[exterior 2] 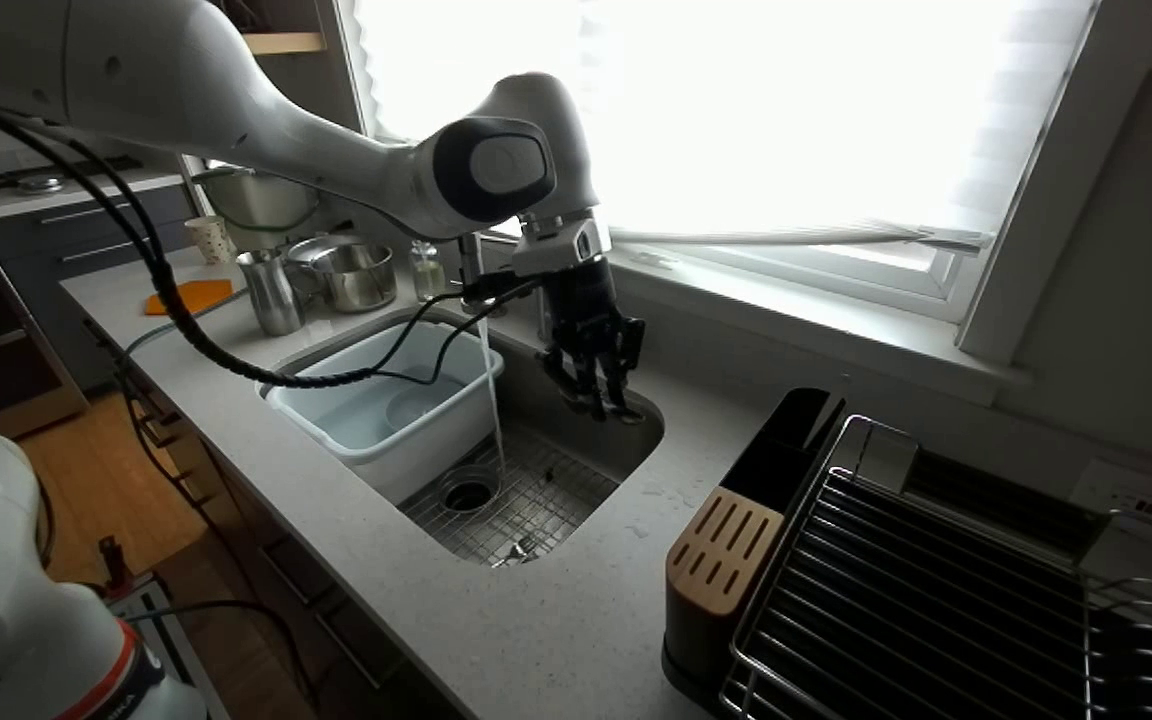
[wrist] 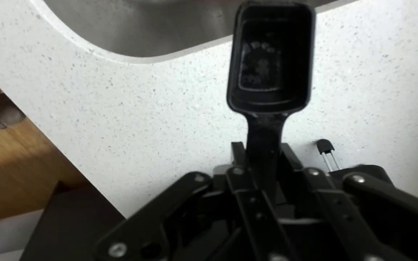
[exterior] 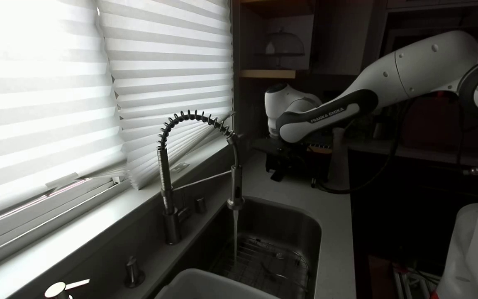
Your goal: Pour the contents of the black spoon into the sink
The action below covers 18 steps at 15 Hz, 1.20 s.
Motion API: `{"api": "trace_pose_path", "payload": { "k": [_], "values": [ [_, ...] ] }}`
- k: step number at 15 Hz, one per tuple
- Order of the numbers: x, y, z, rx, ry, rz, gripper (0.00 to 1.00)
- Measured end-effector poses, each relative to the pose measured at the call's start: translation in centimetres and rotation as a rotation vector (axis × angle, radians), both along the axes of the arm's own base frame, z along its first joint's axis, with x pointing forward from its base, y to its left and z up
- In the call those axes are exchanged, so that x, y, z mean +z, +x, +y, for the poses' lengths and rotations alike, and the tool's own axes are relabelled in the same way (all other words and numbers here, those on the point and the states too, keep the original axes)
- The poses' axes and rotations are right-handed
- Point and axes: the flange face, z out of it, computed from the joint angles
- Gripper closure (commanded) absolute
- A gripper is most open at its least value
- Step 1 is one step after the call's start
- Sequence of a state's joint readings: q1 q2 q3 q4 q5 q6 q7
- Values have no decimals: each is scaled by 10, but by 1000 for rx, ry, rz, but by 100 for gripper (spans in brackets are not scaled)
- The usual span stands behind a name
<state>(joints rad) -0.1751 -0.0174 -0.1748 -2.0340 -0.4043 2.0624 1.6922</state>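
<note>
The robot arm (exterior: 384,83) reaches over the table (exterior 2: 576,600) from beyond its front edge. Set into the table, between front and back edges, is the sink (exterior: 293,222). The dish rack (exterior 2: 936,590) stands near the back edge, to one side of the sink, and a pale tub (exterior 2: 441,455) takes up the sink's opposite end. The faucet (exterior: 164,170), wrapped in a coil spring, rises between the sink and the back edge; water (exterior: 235,234) runs from it and lands beside the tub. A black caddy (exterior 2: 723,550) with a slotted wooden top stands just beside the rack, on the side toward the sink. The end effector (wrist: 263,154) pinches the handle of the black spoon (wrist: 268,103), one finger on each side. In the wrist view the spoon's scoop shows its hollow side, mostly against the table, its far end against the sink beyond the rim; pale specks (wrist: 262,65) show inside, too dim to identify.
</note>
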Motion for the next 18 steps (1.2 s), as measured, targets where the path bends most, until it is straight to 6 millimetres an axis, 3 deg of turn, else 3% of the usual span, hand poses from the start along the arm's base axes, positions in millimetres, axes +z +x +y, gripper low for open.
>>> {"api": "trace_pose_path", "payload": {
  "k": [9, 18],
  "values": [
    [-57, -33, -45, -91, 54, -233, 94],
    [-110, -74, -61, -219, 170, -351, 94]
  ]
}}
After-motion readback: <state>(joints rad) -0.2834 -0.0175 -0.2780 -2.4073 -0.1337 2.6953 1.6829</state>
